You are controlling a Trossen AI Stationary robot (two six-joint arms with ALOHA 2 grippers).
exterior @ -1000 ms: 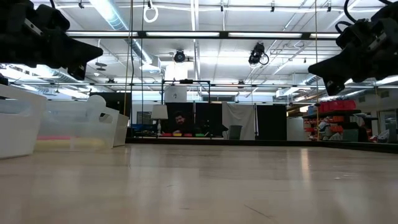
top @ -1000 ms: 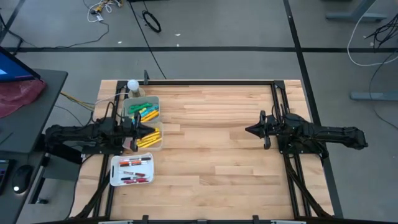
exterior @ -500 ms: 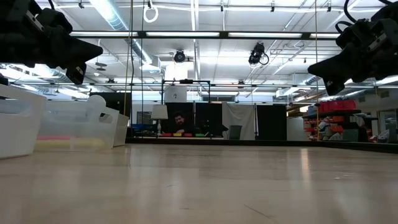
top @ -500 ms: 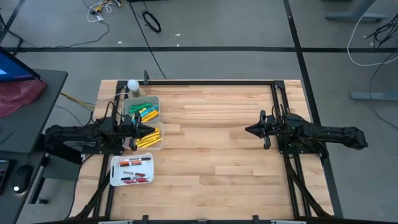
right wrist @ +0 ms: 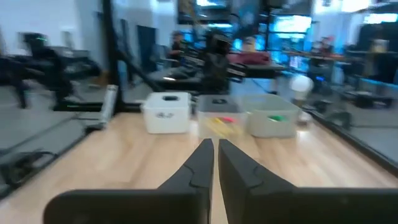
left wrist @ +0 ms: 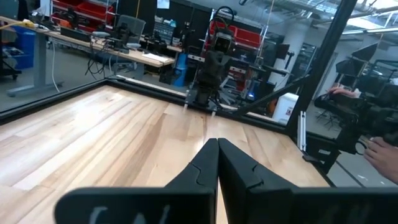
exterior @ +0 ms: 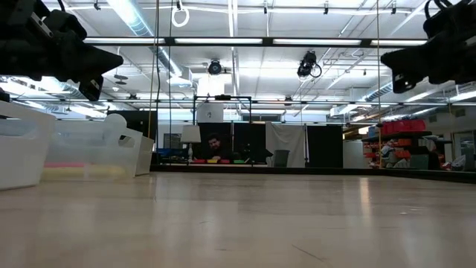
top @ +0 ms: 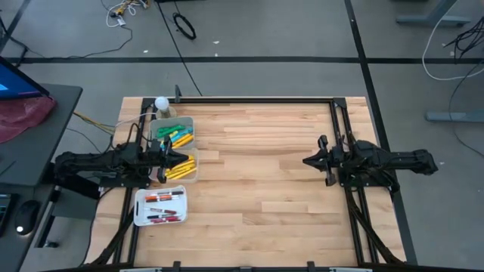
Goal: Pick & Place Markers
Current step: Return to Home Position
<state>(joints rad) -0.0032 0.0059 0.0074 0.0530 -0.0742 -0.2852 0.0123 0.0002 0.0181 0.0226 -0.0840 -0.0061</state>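
The left gripper (top: 184,160) has its fingers (left wrist: 202,168) pressed together on nothing, and it hangs raised off the table (top: 257,196). Straight below the tips lies the clear bin (top: 195,147). It holds a heap of yellow markers (top: 178,171). The next bin, off to one side of the fingers, holds green and yellow ones mixed. On the other side of the fingers, just beside the clear bin, stands the white bin (top: 138,211), with red and dark-ended markers lying flat in it. Past the bin of green and yellow markers, near the table's corner, sits a white ball (top: 161,103). Well ahead of the left tips, across the bare wood, is the right gripper (top: 306,161). It points back at them and is also raised off the table. Its fingers (right wrist: 196,165) are together too, with only a thin line showing between them and nothing held. Seen from behind the right fingers, the white bin, the clear bin and the bin of green and yellow markers stand in a row far ahead. The left arm is above that row, and the ball is at the end next to the bin of green and yellow markers. No marker is near the right tips; all the markers in view lie in the three bins under and beside the left gripper.
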